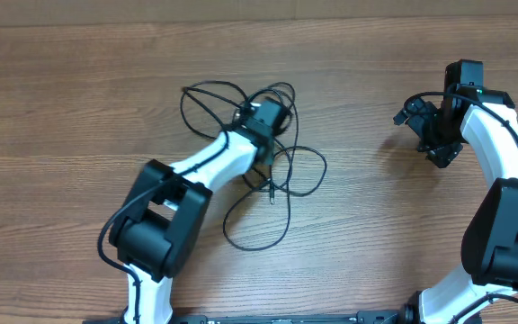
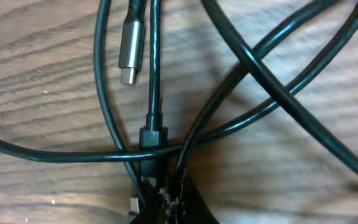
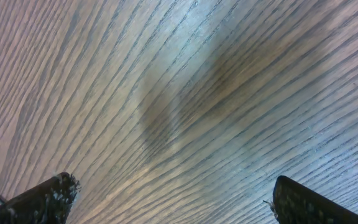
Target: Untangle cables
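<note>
The cables (image 1: 286,171) are thin black cords lying in tangled loops on the wooden table, left of centre. My left gripper (image 1: 272,108) sits in the upper part of the tangle. In the left wrist view its fingers (image 2: 166,199) are closed together on black strands of the cables (image 2: 154,93), beside a silver plug (image 2: 130,50). My right gripper (image 1: 432,135) is at the far right, away from the cables. In the right wrist view its fingers (image 3: 173,199) are wide apart with only bare wood between them.
The wooden table (image 1: 376,234) stretches around the tangle. One loose cable loop (image 1: 254,229) reaches toward the front edge. The right arm's white link (image 1: 502,144) runs down the right side.
</note>
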{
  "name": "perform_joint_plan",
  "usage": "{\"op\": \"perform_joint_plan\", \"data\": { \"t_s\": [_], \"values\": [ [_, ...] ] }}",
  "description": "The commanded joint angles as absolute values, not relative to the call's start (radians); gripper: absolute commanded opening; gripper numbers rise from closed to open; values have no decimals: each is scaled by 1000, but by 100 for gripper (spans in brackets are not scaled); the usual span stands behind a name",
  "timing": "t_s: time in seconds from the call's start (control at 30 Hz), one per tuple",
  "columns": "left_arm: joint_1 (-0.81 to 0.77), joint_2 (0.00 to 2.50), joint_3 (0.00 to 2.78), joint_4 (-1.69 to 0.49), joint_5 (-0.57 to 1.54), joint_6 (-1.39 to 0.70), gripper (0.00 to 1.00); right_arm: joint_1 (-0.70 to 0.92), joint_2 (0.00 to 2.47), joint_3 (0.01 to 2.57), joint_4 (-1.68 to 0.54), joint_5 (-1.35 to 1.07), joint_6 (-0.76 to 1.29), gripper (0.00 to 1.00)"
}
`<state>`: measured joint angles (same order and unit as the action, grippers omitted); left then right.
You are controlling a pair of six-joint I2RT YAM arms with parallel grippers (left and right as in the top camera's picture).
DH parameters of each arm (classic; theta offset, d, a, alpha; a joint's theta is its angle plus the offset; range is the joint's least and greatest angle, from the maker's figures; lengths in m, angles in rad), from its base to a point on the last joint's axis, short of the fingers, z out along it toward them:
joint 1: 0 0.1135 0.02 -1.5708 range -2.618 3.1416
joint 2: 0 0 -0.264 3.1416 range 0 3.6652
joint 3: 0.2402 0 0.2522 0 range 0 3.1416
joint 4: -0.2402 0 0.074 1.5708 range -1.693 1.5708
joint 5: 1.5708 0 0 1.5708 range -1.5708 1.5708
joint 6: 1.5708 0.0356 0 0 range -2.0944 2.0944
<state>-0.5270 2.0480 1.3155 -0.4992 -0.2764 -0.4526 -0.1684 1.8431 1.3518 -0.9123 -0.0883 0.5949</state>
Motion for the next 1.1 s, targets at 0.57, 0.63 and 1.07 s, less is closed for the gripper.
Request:
{"op": "perform_joint_plan", "data": {
  "t_s": [0.57, 0.63, 1.07],
  "values": [
    [-340, 1988, 1397, -751, 43, -515, 11, -170, 1835, 1348, -908, -76, 598, 100],
    [-347, 1946, 1426, -790, 41, -493, 12, -170, 1835, 1348, -908, -75, 598, 100],
    [-516, 1863, 1416, -826, 57, -479, 4, -170, 1835, 1348, -908, -75, 598, 100]
  ]
}}
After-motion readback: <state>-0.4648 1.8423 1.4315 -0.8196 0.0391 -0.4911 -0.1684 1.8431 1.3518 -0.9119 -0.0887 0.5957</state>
